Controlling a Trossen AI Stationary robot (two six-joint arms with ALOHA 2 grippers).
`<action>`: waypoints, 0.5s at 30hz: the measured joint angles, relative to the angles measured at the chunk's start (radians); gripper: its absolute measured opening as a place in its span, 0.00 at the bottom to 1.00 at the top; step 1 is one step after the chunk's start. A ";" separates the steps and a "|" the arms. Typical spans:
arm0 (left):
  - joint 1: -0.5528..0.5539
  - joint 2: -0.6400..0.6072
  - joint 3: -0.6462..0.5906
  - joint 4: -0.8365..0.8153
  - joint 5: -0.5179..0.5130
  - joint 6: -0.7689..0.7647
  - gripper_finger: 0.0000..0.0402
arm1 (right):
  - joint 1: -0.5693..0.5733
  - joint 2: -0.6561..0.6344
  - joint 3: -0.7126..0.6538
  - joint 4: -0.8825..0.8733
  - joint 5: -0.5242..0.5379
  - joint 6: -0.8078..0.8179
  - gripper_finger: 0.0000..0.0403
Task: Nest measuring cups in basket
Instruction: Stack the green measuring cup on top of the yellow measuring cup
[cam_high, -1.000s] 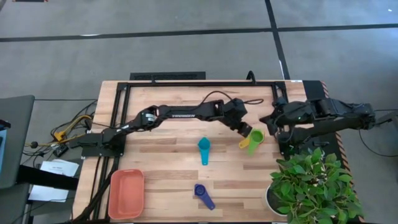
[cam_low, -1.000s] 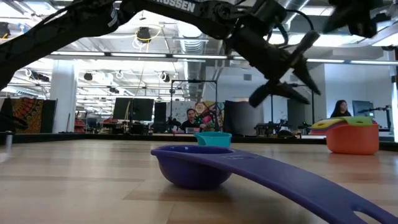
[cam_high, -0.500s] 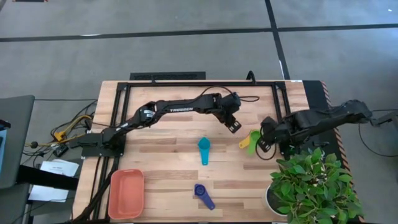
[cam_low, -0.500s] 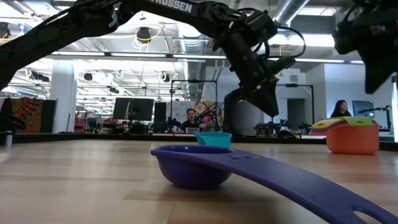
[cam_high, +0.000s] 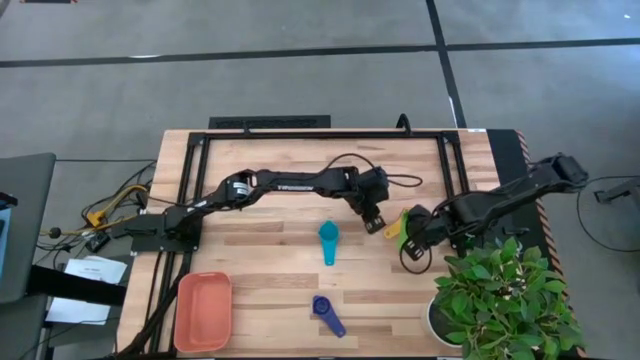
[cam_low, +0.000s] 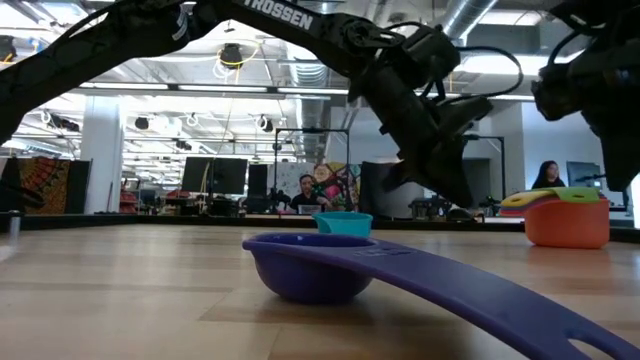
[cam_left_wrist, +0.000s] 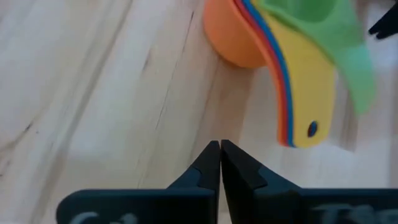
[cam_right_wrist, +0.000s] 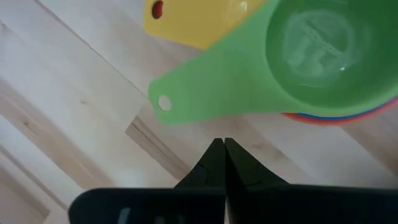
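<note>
Several measuring cups sit nested in one stack (cam_high: 396, 227) right of the table's middle: a coral bowl (cam_left_wrist: 231, 38) at the bottom, a yellow handle (cam_left_wrist: 303, 93), and the green cup (cam_right_wrist: 323, 50) on top. The teal cup (cam_high: 328, 240) rests on its bowl mid-table. The dark purple-blue cup (cam_high: 327, 315) lies nearer the front edge. The basket (cam_high: 203, 311) is at the near left corner. My left gripper (cam_high: 373, 221) is shut just left of the stack. My right gripper (cam_high: 411, 252) is shut just in front of it, above the green handle (cam_right_wrist: 163, 102).
A potted plant (cam_high: 500, 300) fills the near right corner, close to my right arm. A black frame (cam_high: 320, 133) runs along the far edge and sides. Bare wood lies between the teal cup and the basket.
My left gripper pulled back from the stack toward the far edge, shut its fingers, then dropped down beside the stack's left side. My right arm swung from the far right toward the near edge and came down just in front of the stack. The cups stayed put.
</note>
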 joint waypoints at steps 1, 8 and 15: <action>0.000 0.000 -0.001 0.000 -0.003 0.010 0.00 | -0.001 0.013 0.000 0.009 0.000 -0.004 0.02; -0.006 0.000 -0.002 0.050 -0.003 0.017 0.00 | -0.029 0.102 0.000 0.069 0.008 -0.071 0.02; -0.012 0.000 -0.002 0.055 0.029 0.053 0.00 | -0.075 0.121 0.000 0.174 0.007 -0.117 0.02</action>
